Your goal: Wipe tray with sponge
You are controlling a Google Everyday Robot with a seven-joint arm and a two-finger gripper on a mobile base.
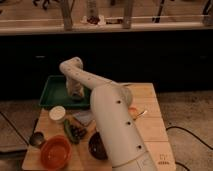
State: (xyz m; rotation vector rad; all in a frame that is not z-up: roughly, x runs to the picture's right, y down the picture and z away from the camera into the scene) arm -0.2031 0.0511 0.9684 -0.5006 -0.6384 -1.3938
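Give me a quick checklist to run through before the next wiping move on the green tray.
1. Claw over the tray: ok, it is at the tray's right part.
2. Sponge in the claw: cannot tell, the arm hides it.
3. Claw pressing on the tray floor: cannot tell.
4. Tray lying flat on the wooden table: ok.
5. Left part of the tray free of items: ok.
6. White cup and orange bowl outside the tray: ok, both stand in front of it.
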